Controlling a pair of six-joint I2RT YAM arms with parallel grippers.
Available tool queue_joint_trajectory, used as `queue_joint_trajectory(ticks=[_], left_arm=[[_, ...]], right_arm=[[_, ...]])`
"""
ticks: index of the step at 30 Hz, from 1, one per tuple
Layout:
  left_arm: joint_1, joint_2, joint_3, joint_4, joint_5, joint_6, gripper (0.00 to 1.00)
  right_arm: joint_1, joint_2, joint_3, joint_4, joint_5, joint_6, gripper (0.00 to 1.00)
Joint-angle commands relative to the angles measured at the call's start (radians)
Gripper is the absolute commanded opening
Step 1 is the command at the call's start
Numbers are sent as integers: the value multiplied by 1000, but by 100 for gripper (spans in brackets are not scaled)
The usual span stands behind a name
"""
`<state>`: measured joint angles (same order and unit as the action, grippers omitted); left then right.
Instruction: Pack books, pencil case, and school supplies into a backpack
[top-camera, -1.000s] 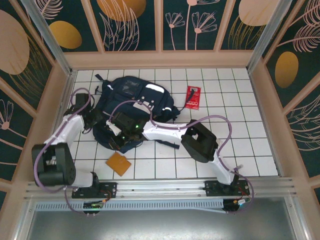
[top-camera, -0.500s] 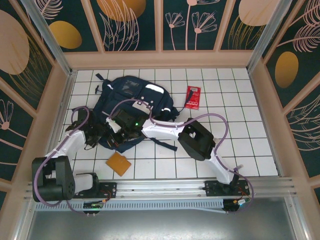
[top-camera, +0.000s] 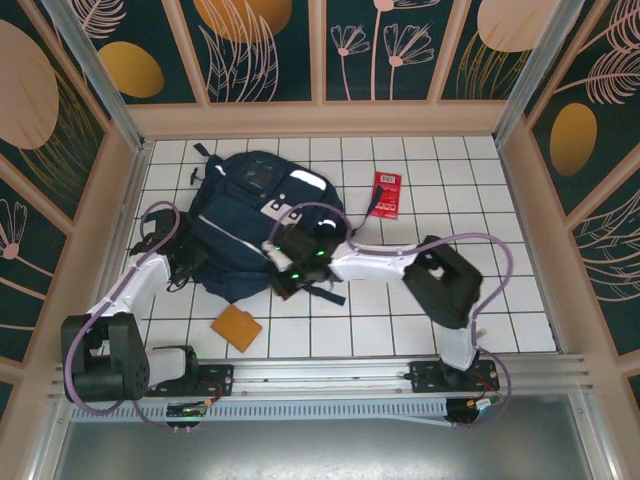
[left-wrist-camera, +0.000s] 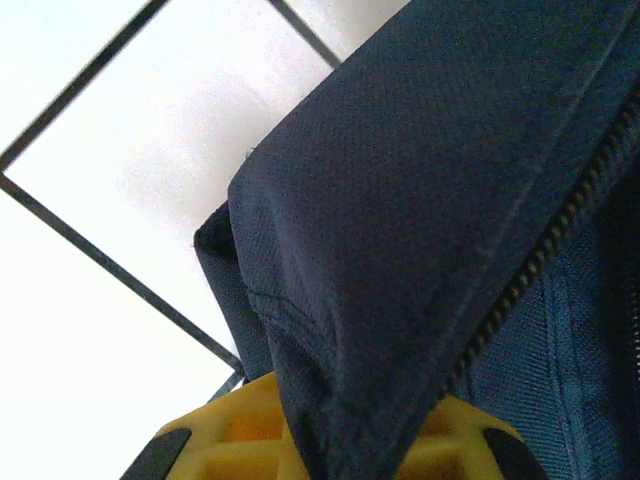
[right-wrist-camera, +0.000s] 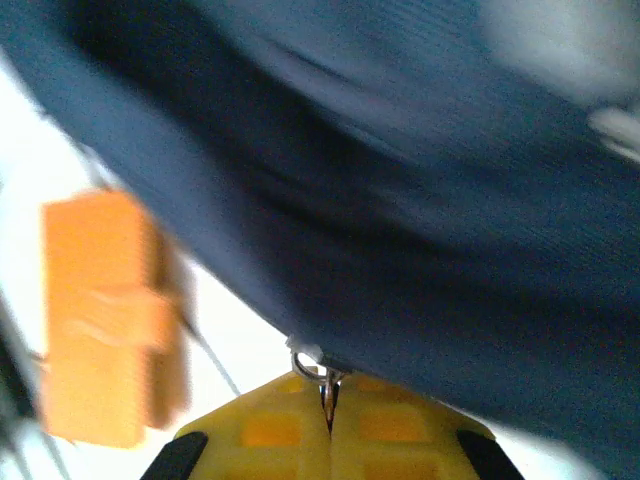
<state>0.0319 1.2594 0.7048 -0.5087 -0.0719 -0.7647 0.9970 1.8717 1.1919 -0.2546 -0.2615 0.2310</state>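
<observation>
the backpack (top-camera: 250, 215) lies on the tiled table (top-camera: 480, 290), mid-left. the left gripper (left-wrist-camera: 330, 445) is closed on a fold of its navy fabric beside the zip teeth, probably to anchor the bag while the zip is worked. the right gripper (right-wrist-camera: 328, 425) is fully closed, pinching the metal zip pull (right-wrist-camera: 322, 372) (view blurred). the orange pad (top-camera: 237, 327) and red rectangle (top-camera: 386, 193) lie outside the bag.

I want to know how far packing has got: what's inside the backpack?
The navy fabric of the backpack covers its interior, so the contents cannot be seen. Outside it, on the tiled table, lie the orange pad and the red rectangle.
</observation>
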Motion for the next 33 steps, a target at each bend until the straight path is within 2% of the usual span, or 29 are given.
queue_joint_trajectory(ticks=[1,8,10,13,14,16,19,21,23,26,29,33], left_arm=[[16,-35,32,61,-82,66,0],[16,-45,9,82,-35,152,0],[16,-48,4,86,13,181,0],[16,-64,-4,102,108,234,2],[14,-67,-5,106,151,250,5],[6,-67,24,70,227,293,19],[-22,-92,88,-3,182,328,36],[-41,-120,121,-24,188,342,42],[-80,-123,166,-70,127,349,44],[-166,-113,200,-93,126,381,48],[-297,-71,232,-91,128,425,57],[-456,35,298,-54,74,460,58]], right_arm=[[-129,-93,-120,-102,116,-44,0],[-366,-81,-131,-78,238,20,0],[-387,-64,-113,-61,202,34,2],[-381,-67,-95,-43,149,41,10],[-380,-73,-92,-46,152,47,11],[-378,-104,-96,-57,153,42,17],[-377,-192,-124,-67,163,27,32],[-377,-263,-145,-78,191,20,38],[-381,-331,-160,-91,228,16,40],[-388,-420,-177,-96,265,19,45],[-390,-483,-195,-76,306,39,49],[-405,-575,-248,-15,386,101,54]])
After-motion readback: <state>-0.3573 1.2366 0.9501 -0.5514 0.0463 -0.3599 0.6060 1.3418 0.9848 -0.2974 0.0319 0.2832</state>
